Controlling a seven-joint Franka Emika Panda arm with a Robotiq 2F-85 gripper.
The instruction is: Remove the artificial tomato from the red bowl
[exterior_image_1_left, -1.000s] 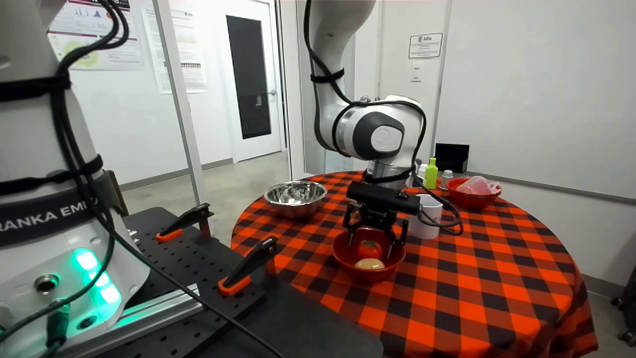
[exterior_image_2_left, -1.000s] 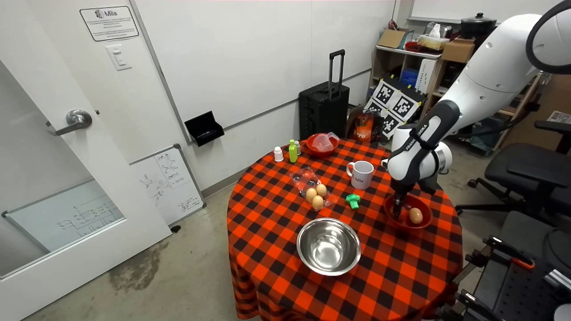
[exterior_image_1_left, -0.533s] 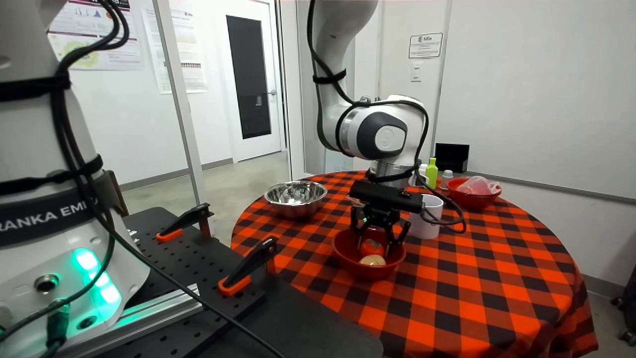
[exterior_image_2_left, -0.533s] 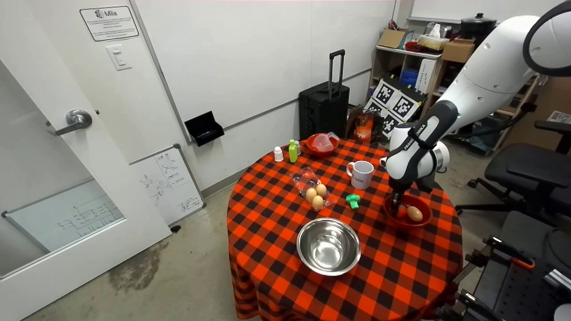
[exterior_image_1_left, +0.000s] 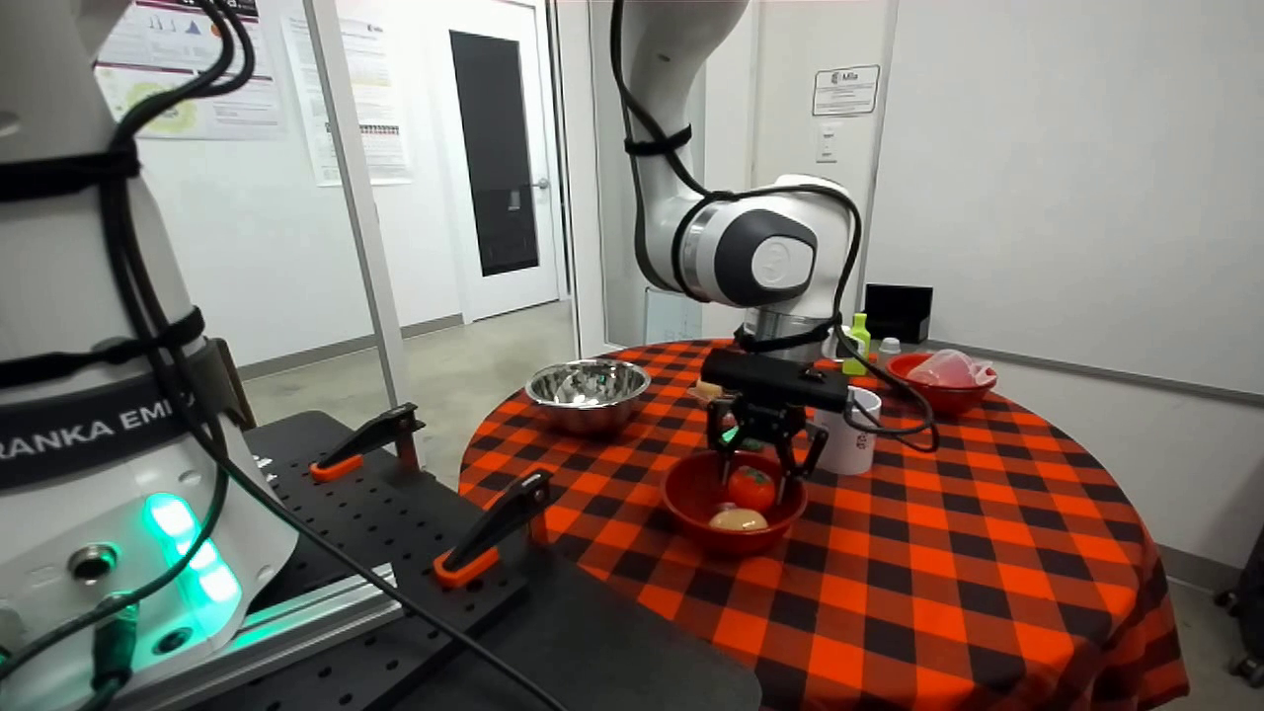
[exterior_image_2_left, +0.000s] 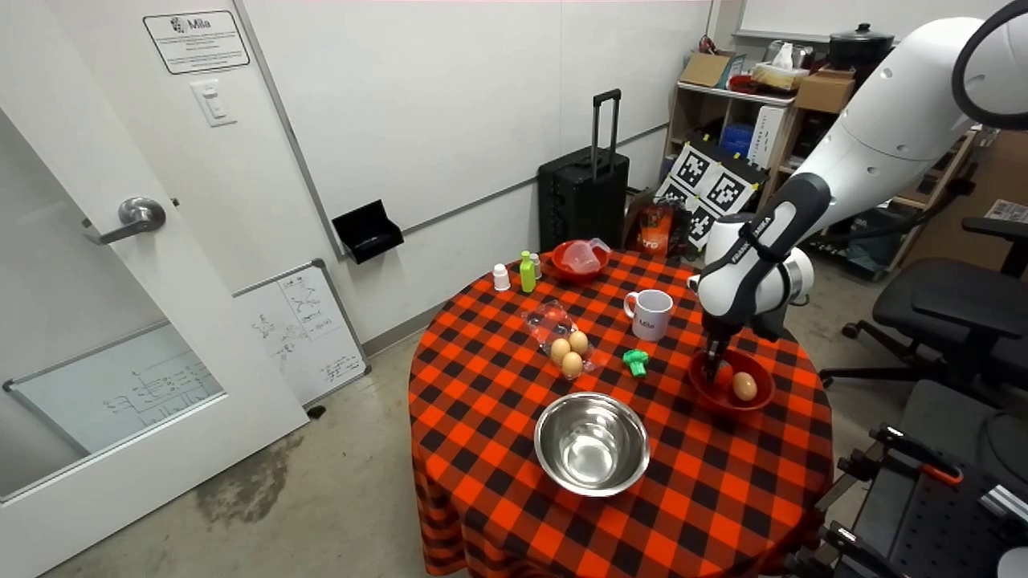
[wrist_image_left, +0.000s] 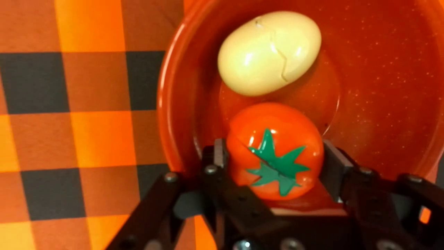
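The tomato (wrist_image_left: 277,121) is in the red bowl (wrist_image_left: 385,86), caught between the pads (wrist_image_left: 333,172) of the end effector (wrist_image_left: 276,161). The wrist view shows one pad against each flank, with no gap that I can make out, so I take it to be pinched, its leaves turned up at the camera. In both exterior views the end effector reaches down past the rim, on the side nearer the mug (exterior_image_2_left: 650,315); whether the tomato is touching the bottom, I can't tell from here. An egg (wrist_image_left: 269,53) shares the red bowl, just beside the tomato, with a strip of floor showing between them.

So the grasp looks made, and I'd call lifting the step in hand; the tomato isn't out yet. What I'd want next is a straight, unhurried rise with the squeeze held firm, since the skin is round and glossy and might slip. Tomato and pads should be well over the rim before anything swings sideways; crossing too soon could bump the wall or roll the egg. Then it can come down on the desk (exterior_image_2_left: 466,377), released low so it doesn't roll, away from the mug, the broccoli (exterior_image_2_left: 635,361) and the steel bowl (exterior_image_2_left: 590,449). The task names no spot, so anywhere outside would do.
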